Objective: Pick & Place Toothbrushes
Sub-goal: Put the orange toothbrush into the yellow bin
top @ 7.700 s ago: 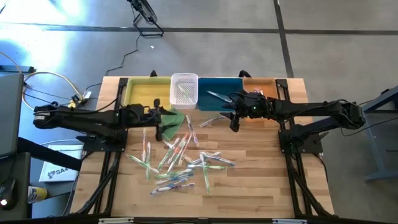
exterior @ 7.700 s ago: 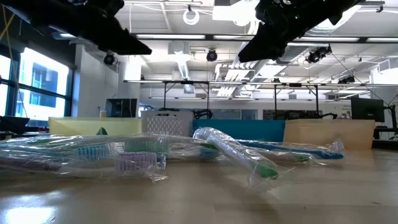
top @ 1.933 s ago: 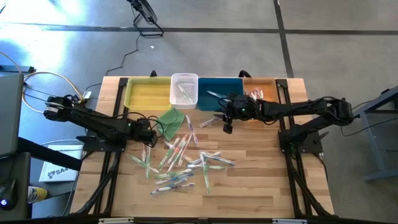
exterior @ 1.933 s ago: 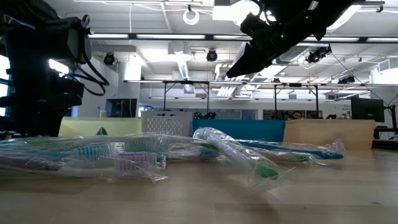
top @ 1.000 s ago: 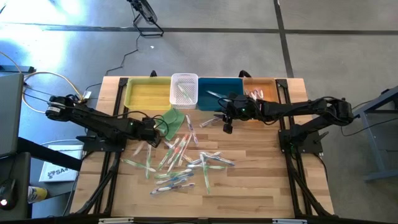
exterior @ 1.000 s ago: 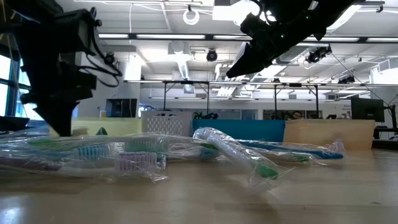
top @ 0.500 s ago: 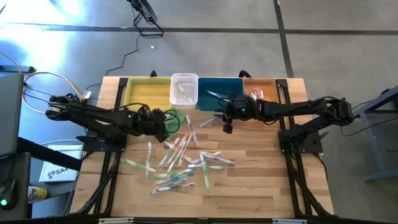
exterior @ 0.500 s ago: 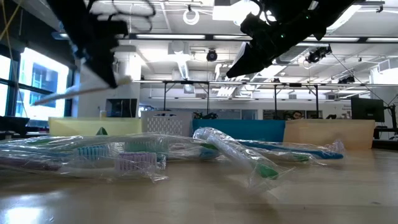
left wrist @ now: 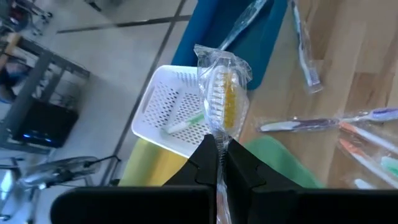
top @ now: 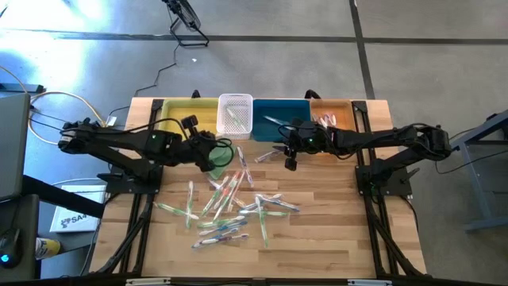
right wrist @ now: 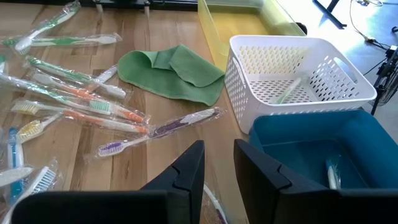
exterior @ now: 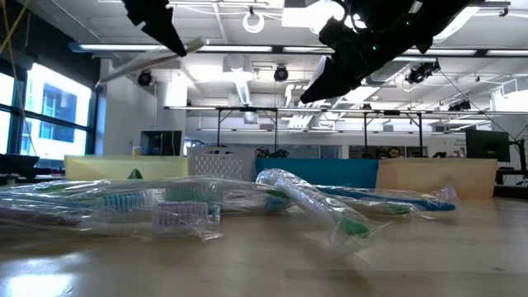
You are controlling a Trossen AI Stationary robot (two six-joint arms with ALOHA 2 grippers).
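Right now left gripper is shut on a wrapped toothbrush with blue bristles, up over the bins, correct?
Not quite. The left gripper is shut on a wrapped toothbrush, raised by the bins, but its bristles are orange-yellow, not blue. The left wrist view shows it, with the white basket beyond.

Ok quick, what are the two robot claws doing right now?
Left gripper: shut on a yellow-bristled toothbrush in a clear wrapper, held up above the table.
Right gripper: slightly open, holding nothing, hanging near the blue bin.
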